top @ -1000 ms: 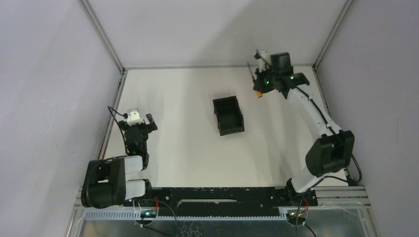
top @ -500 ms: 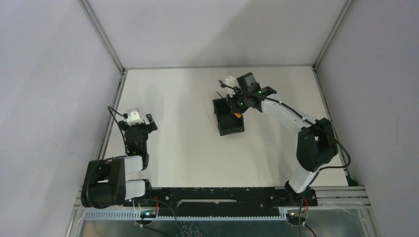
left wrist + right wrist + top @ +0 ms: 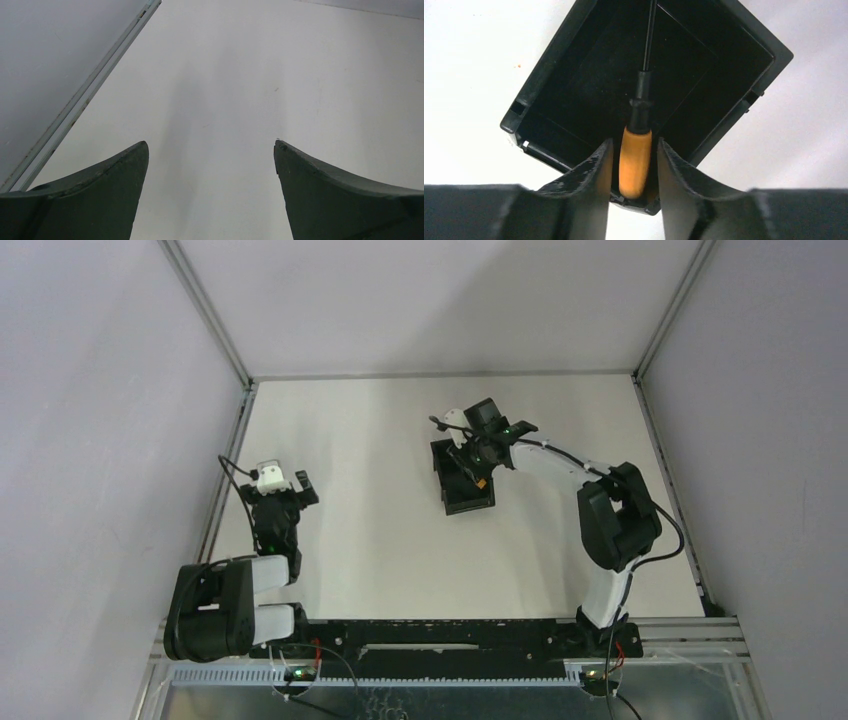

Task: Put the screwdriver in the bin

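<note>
Two fingers (image 3: pixel 594 175) of our right gripper (image 3: pixel 633 147) stand open around the slim orange-handled screwdriver (image 3: pixel 634 160), its thin dark shaft pointing into the small black rectangular plastic bin (image 3: pixel 556 65); our left gripper (image 3: pixel 210 150) sits spread apart.

Left arm (image 3: pixel 268 570) and right arm (image 3: pixel 555 462) share white links, black joint housings, green LEDs, black cables, dark curved jaws.

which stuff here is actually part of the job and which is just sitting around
Part of the job:
the screwdriver, released by the right gripper
the bin, directly under it

Not part of it:
the left gripper, open over the table
the metal rail along the table's edge
</note>
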`<state>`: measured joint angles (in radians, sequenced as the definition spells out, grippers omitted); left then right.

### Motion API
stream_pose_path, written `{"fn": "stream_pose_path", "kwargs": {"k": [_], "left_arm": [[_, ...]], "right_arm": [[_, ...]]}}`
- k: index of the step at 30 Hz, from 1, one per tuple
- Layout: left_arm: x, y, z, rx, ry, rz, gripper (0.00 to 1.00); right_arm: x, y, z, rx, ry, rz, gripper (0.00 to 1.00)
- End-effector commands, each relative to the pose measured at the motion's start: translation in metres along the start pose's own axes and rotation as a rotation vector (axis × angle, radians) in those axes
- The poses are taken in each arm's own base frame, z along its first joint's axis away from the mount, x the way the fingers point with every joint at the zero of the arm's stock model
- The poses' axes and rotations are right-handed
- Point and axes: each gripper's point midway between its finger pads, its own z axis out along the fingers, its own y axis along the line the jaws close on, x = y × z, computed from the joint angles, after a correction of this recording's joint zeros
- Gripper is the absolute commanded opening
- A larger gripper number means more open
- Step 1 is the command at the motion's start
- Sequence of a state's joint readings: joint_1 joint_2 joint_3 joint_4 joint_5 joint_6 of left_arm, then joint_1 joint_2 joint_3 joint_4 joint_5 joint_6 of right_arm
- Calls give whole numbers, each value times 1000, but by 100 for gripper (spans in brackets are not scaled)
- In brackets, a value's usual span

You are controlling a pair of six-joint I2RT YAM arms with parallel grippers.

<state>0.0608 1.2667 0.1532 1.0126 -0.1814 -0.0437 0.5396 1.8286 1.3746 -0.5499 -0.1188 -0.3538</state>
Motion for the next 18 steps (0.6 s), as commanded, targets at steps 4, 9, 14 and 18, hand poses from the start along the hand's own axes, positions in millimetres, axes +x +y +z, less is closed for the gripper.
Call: {"fn": "stream_pose_path", "kwargs": {"k": [4, 9, 14, 18], "left_arm": [[-31, -2, 8, -2, -88, 3, 100], [-30, -2, 8, -2, -87, 3, 100], [-31, -2, 9, -2, -88, 3, 100], [-31, -2, 9, -3, -88, 3, 100]], "right_arm": [[-23, 0, -8, 38, -71, -24, 54], [-43, 6, -28, 33, -151, -18, 55], [-66, -10, -69, 133, -268, 140, 59], [-54, -50, -101, 201, -307, 452, 66]]}}
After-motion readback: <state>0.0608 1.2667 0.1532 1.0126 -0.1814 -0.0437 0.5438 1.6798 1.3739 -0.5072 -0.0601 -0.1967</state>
